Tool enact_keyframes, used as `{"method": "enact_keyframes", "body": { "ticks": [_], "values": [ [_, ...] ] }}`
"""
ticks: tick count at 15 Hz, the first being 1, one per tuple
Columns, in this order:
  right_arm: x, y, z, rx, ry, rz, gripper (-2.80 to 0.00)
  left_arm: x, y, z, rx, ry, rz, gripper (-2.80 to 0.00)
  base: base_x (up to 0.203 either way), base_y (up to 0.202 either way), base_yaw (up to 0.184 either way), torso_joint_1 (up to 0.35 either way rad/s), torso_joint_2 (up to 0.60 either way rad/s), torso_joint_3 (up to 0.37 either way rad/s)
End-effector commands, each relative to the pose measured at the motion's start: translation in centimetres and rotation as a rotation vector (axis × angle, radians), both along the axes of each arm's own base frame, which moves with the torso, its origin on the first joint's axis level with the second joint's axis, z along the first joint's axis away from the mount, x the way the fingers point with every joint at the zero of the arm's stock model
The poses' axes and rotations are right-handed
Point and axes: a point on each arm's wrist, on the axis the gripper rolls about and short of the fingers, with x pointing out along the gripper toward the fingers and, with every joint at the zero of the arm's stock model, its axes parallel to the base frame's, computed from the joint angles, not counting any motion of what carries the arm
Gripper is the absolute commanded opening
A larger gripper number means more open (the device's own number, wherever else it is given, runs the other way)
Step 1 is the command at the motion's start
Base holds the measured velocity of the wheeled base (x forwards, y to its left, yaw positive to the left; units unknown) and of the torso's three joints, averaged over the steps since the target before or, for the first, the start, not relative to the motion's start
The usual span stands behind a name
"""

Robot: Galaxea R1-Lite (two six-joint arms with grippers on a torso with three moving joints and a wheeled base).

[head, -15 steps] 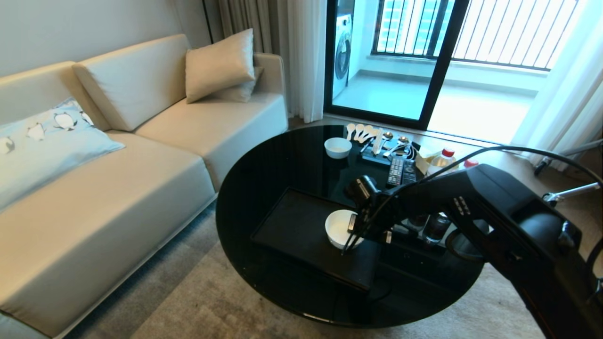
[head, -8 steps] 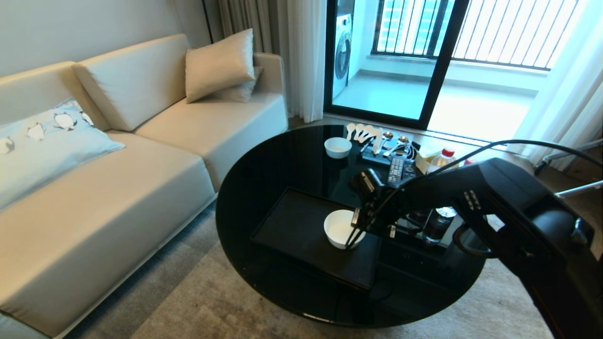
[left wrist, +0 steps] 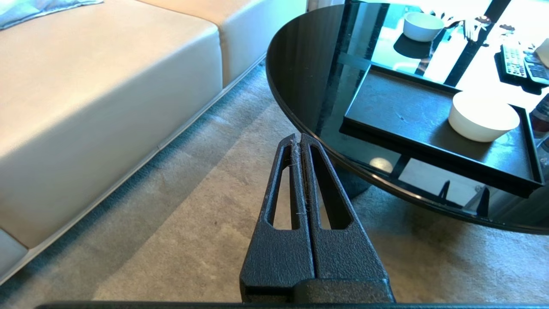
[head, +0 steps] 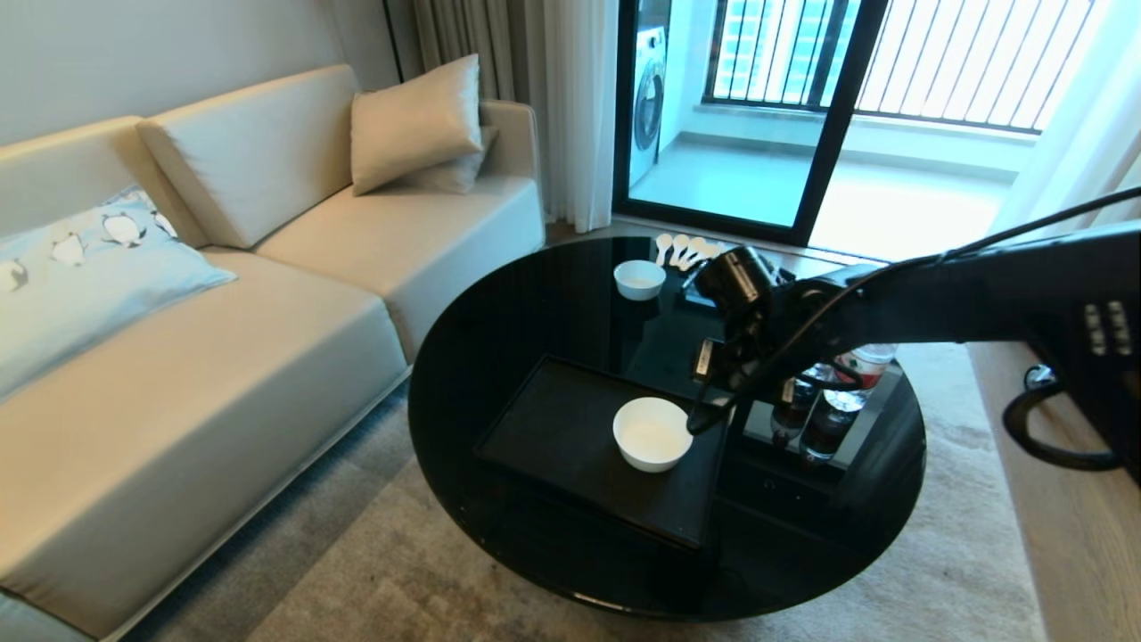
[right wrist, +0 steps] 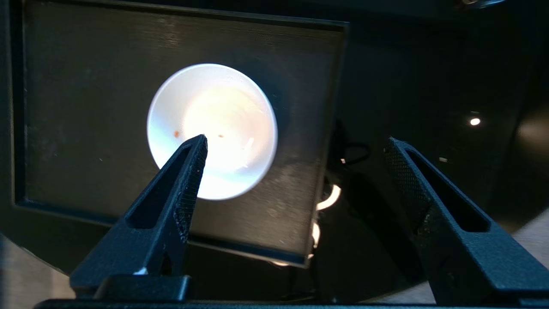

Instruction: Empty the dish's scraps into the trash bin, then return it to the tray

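Observation:
The dish [head: 653,434], a glossy white bowl, stands upright at the right end of the black tray [head: 553,428] on the round glass table. In the right wrist view the dish [right wrist: 212,128] holds only two tiny orange specks. The scraps and the trash bin are out of view. My right gripper [head: 713,410] hangs open just above and to the right of the dish, apart from it. Seen from its wrist, the right gripper [right wrist: 297,140] has nothing between its wide-spread fingers, over the tray [right wrist: 85,86]. My left gripper [left wrist: 297,137] is shut and parked over the carpet, with the dish [left wrist: 483,116] and tray [left wrist: 399,107] beyond it.
A smaller white bowl [head: 639,278] and white spoons [head: 686,250] lie at the table's far side. Bottles [head: 829,401] stand right of the tray under my right arm. Remotes [left wrist: 514,60] lie beyond the tray. A beige sofa [head: 267,267] borders the table [head: 499,294] on the left.
My right gripper opened and let go of the dish, then rose and drew back to the right. The dish stays on the tray. The left arm has not moved.

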Motion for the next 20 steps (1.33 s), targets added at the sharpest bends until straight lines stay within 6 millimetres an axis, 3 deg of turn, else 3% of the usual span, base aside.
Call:
{"method": "enact_keyframes", "body": {
  "ticks": [1, 4, 5, 11, 20],
  "values": [
    [-4.1, -2.1, 4.3, -0.018, -0.069, 0.018, 0.00, 0.0, 0.0, 0.0, -0.001, 0.000, 0.000, -2.80, 0.000, 0.000, 0.000, 0.000, 0.00, 0.000],
    [-8.0, -4.4, 4.7, -0.097, -0.092, 0.072, 0.00, 0.0, 0.0, 0.0, -0.001, 0.000, 0.000, -2.80, 0.000, 0.000, 0.000, 0.000, 0.00, 0.000],
    [-9.3, -5.1, 4.3, -0.126, -0.099, 0.097, -2.80, 0.0, 0.0, 0.0, -0.001, -0.001, 0.000, -2.80, 0.000, 0.000, 0.000, 0.000, 0.00, 0.000],
    [-16.9, -10.0, 2.9, -0.272, -0.210, 0.210, -2.80, 0.0, 0.0, 0.0, -0.001, 0.000, 0.000, -2.80, 0.000, 0.000, 0.000, 0.000, 0.00, 0.000],
    [-28.0, -15.9, 1.3, -0.340, -0.448, 0.139, -2.80, 0.0, 0.0, 0.0, -0.001, 0.000, 0.000, -2.80, 0.000, 0.000, 0.000, 0.000, 0.00, 0.000]
  ]
}}
